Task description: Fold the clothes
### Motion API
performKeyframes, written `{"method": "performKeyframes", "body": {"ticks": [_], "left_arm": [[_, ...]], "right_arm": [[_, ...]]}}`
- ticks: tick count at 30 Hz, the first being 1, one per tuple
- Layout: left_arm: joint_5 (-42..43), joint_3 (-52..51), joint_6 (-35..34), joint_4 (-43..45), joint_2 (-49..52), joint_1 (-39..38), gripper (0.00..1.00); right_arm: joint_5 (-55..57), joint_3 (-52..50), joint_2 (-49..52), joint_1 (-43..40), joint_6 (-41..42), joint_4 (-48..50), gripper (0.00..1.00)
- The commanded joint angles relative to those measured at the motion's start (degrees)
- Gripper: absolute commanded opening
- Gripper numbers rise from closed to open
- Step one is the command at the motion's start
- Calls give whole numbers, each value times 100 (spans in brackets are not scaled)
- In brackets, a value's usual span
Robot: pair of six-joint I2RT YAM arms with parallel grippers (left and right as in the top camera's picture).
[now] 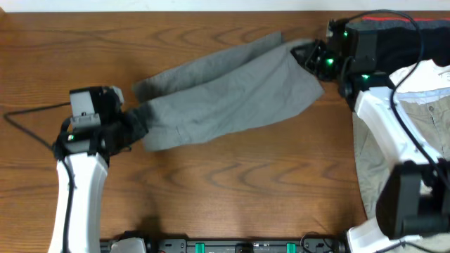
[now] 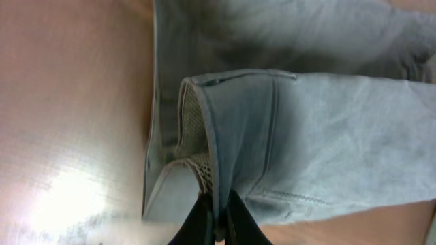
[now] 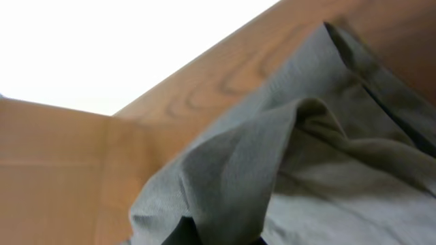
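Left gripper (image 1: 132, 128): at nine o'clock above the table, jaws pinched tight on the lower-left end of the shorts. The wrist view catches the black fingertips (image 2: 202, 221) nipping a stitched edge.
Table (image 1: 225, 204): warm brown wood with sweeping grain, and a glossy glare patch in the left wrist view.
Shorts (image 1: 228, 95): medium-grey woven cotton, matte and soft, pulled into a long slanted band from eight o'clock up to two o'clock. They are held up off the wood, with one leg lapped over the other.
Hem, close up (image 2: 320, 150): a folded edge curls open, its seams double-stitched.
Mesh lining (image 2: 194, 129): paler, netted, peeking out of that curl.
Far corner (image 3: 306, 170): the fine weave bunches into soft ridges and rises off the tabletop.
Right gripper (image 1: 311, 56): at two o'clock, clamped on the upper-right corner of the shorts. Only dark finger stubs show under the cloth in its own camera.
Khaki trousers (image 1: 373, 144): paler beige, rumpled, at four o'clock, partly under the right arm.
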Motion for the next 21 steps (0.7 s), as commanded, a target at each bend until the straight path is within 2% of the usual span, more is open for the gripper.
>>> {"method": "performKeyframes", "body": {"ticks": [1,6,11,17,19,21], "left_arm": [[44,111,131,433,474,-2,6],[46,111,63,1224,1091,-2,6],[-7,111,-81,1884,1547,-2,6],[-581,111,-229,2297,1818,-2,6],[-857,111,-306,2435,1856,-2,6],[-1174,111,-428,2465,1864,-2,6]], "right_arm": [[-111,129,341,-55,474,605,1],[214,131,778,-48,708,1373,1],[595,131,1134,-15,752,1674,1],[621,131,1488,17,761,2002,2],[640,131,1648,68,761,2245,7],[640,131,1779,129,776,2465,7]]}}
